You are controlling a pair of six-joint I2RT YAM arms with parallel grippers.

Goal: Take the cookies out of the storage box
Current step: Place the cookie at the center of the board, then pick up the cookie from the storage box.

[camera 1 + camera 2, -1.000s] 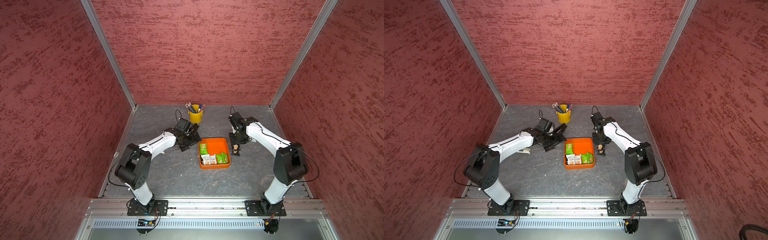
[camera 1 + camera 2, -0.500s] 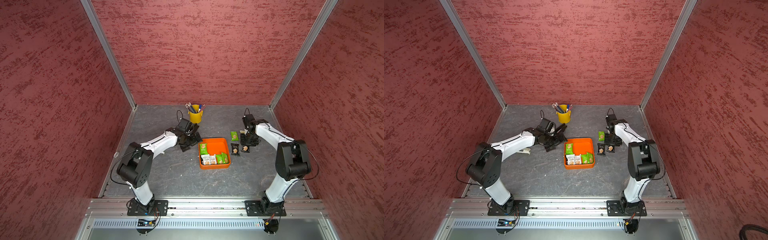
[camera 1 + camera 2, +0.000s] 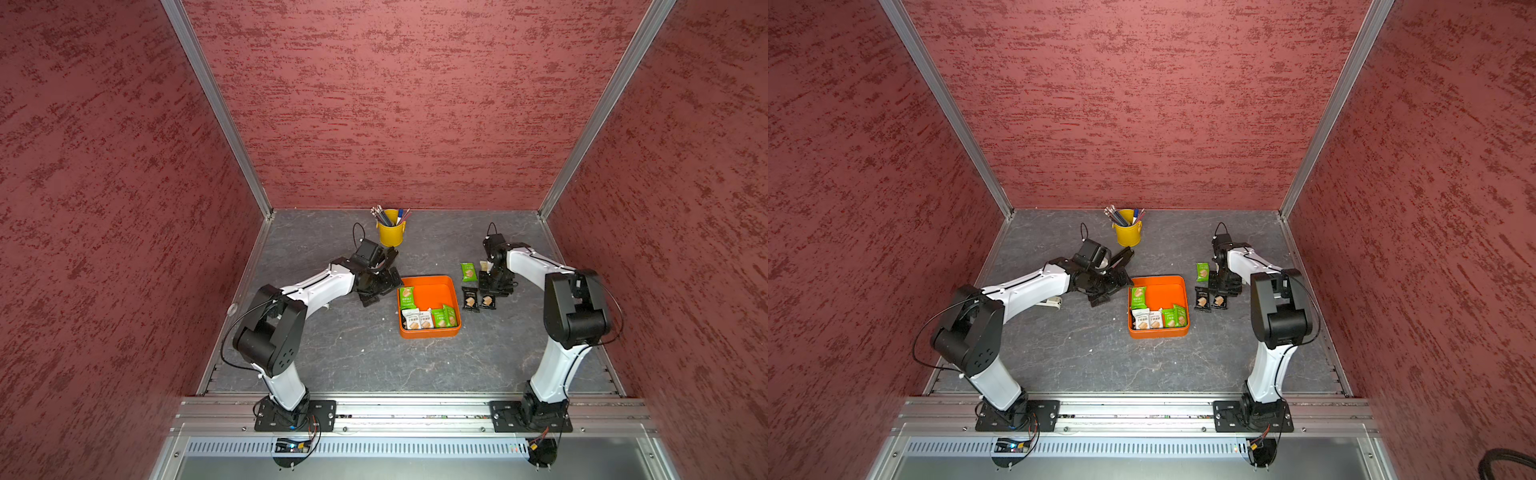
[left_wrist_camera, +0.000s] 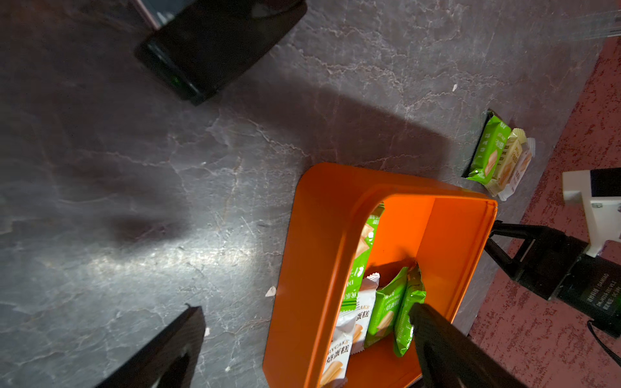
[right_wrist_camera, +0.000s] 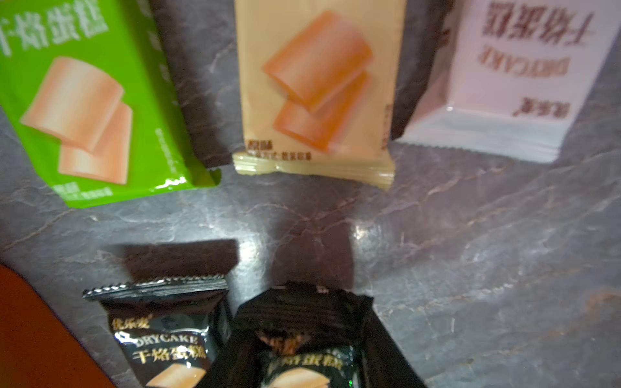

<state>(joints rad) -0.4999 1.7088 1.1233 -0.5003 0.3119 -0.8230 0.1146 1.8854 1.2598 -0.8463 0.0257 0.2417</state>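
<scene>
Orange storage box (image 3: 434, 291) sits mid-frame on a grey counter (image 3: 353, 353), with five cookies (image 3: 428, 318) along its left and lower walls. Left hand (image 4: 307, 309), spread wide, hangs at its upper-left corner. Right of the box, right hand (image 3: 490, 291) pinches a black packet (image 3: 487, 301) lying beside four other cookies.

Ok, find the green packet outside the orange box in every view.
In a top view: green packet on the table right of the storage box.
In a top view: green packet likewise.
Left wrist: green packet beyond the box.
Right wrist: green packet beside a cream packet.
Shared landmark: storage box.
</scene>
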